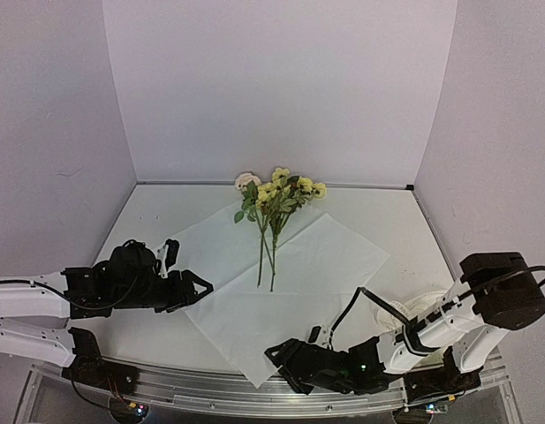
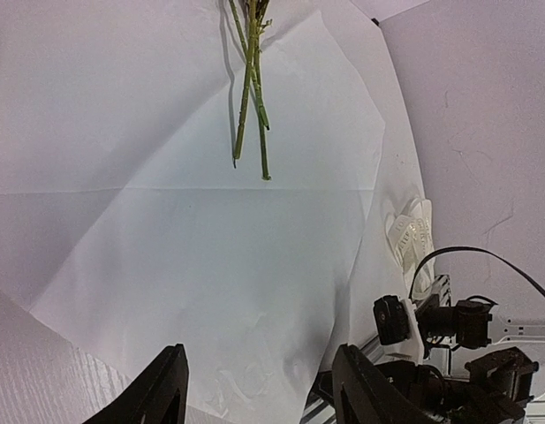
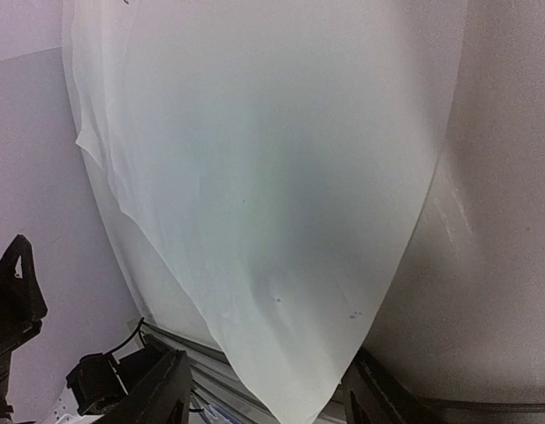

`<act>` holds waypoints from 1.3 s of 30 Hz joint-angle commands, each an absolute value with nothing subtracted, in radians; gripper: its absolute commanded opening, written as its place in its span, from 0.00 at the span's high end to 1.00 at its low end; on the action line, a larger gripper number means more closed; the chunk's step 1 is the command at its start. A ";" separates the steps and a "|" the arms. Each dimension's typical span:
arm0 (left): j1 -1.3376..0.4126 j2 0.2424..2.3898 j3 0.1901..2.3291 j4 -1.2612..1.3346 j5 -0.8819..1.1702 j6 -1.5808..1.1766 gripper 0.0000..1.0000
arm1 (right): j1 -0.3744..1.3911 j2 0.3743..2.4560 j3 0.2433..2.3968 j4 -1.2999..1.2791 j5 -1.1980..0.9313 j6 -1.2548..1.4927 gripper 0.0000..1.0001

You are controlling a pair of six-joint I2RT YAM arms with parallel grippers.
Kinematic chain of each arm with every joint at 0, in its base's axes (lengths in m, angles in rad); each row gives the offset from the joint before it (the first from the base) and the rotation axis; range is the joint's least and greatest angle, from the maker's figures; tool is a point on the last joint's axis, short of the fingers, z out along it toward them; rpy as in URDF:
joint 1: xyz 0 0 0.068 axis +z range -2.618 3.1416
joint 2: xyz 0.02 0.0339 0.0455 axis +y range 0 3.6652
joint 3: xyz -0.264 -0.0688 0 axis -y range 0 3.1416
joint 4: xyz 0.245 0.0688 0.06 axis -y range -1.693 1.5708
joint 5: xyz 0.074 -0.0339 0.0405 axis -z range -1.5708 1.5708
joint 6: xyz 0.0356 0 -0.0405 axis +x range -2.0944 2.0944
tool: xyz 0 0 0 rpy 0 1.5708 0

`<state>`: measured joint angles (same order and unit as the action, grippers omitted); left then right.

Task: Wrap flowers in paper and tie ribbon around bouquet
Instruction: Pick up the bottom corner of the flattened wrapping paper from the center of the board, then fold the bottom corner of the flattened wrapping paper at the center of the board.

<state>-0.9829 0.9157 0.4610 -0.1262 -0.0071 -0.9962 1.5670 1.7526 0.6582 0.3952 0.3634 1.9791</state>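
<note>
A white table (image 1: 157,212) between pale lilac walls (image 1: 281,88) carries a large, thin, creased white sheet of paper (image 1: 329,261) laid as a diamond. A small bunch of yellow and pale pink flowers (image 1: 274,205) on long green stems lies on its far half, heads toward the back wall. The left gripper (image 1: 201,287) sits at the paper's left corner and the right gripper (image 1: 274,355) at its near corner, the 2 fingers of each spread apart and clamping nothing, while a floppy, narrow off-white ribbon (image 1: 413,309) lies heaped just beside the paper's right edge.

The worktop (image 1: 387,208) is white and flat. A plain pale back wall (image 1: 281,88) stands behind it. A left wall (image 1: 42,132) and a right wall (image 1: 506,132) close the sides. A shiny metal rail (image 1: 210,386) runs along the near edge. The light is soft.
</note>
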 commanded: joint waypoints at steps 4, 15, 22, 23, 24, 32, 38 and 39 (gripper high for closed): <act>-0.988 0.900 0.468 -0.137 -0.041 -0.984 0.42 | 1.579 1.820 0.632 0.532 0.423 2.057 0.60; -0.988 0.913 0.495 -0.141 -0.044 -0.972 0.42 | 1.572 1.741 0.631 0.533 0.477 1.938 1.00; -0.988 0.901 0.557 -0.189 -0.093 -0.940 0.42 | 1.504 1.639 0.684 0.492 0.449 1.762 1.00; -0.988 0.902 0.570 -0.199 -0.100 -0.935 0.42 | 1.486 1.635 0.697 0.487 0.431 1.747 1.00; -0.988 0.905 0.580 -0.208 -0.111 -0.931 0.41 | 1.464 1.636 0.708 0.486 0.405 1.732 1.00; -0.988 0.892 0.657 -0.272 -0.203 -0.907 0.42 | 1.318 1.616 0.756 0.482 0.302 1.649 1.00; -0.988 0.951 0.753 -0.303 -0.269 -0.852 0.41 | 1.171 1.621 0.805 0.468 0.218 1.599 1.00; -0.987 0.971 0.771 -0.305 -0.278 -0.842 0.41 | 1.141 1.628 0.823 0.459 0.201 1.589 1.00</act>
<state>-0.9833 0.9213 0.6689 -0.2855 -0.2023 -0.9047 1.2329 1.6484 0.7439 0.4836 0.2734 1.6581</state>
